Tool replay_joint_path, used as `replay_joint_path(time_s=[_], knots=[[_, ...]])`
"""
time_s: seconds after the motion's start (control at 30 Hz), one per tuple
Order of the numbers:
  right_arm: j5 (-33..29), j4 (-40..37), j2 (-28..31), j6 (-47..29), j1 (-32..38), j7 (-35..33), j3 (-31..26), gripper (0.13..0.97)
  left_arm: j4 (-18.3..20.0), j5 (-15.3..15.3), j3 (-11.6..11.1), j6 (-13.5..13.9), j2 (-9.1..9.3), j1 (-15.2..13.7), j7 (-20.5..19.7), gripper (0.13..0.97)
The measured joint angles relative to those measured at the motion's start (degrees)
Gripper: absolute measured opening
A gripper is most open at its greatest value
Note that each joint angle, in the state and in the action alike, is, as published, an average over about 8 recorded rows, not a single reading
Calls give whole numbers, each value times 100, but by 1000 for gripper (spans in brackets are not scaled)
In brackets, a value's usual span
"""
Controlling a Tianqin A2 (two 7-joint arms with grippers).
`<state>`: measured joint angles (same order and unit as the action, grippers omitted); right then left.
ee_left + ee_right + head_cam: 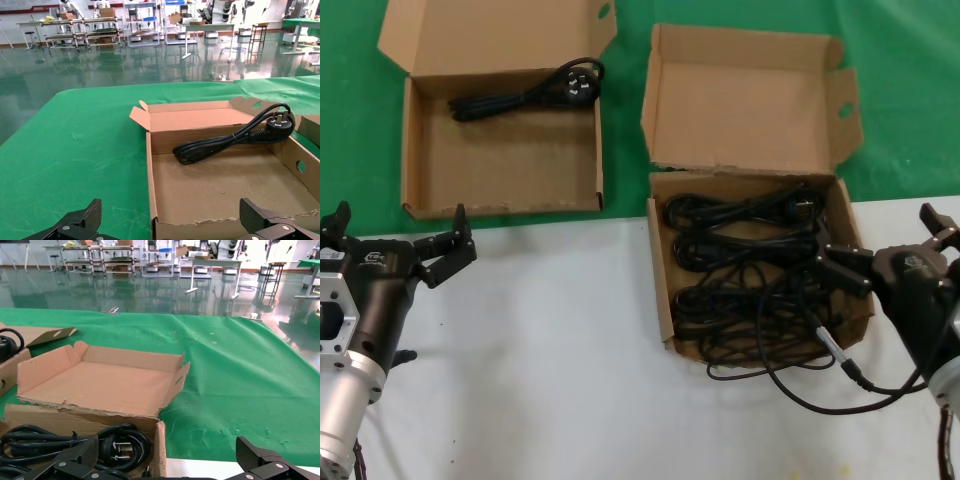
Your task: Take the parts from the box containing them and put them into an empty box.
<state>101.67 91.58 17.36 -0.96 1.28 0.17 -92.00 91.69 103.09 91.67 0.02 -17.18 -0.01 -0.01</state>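
Observation:
The box containing the parts [663, 290] stands at the right with its lid open, and a heap of black power cords [750, 265] fills it. The other box [500, 165] at the back left holds one cord [530, 92] along its far wall. My right gripper [886, 240] is open at the full box's right wall, one finger over the rim. In the right wrist view that gripper [167, 450] straddles the box's corner wall [160, 440], beside coiled cords [115, 440]. My left gripper [400, 225] is open in front of the left box's near wall. The left wrist view has the left gripper [170, 215] facing that box [150, 170] and its cord [225, 142].
Both boxes sit where the green cloth [910, 90] meets the white table [550, 370]. My own cable with a metal connector [840, 355] loops onto the table in front of the full box. The full box's open lid [100, 385] lies flat behind the cords.

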Motion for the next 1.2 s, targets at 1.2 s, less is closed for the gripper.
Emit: replay_joint_path(time_s=[1.2], knots=[[0,0,0,0,0,0,0,966,0,0,0,0,0,0,0,966]])
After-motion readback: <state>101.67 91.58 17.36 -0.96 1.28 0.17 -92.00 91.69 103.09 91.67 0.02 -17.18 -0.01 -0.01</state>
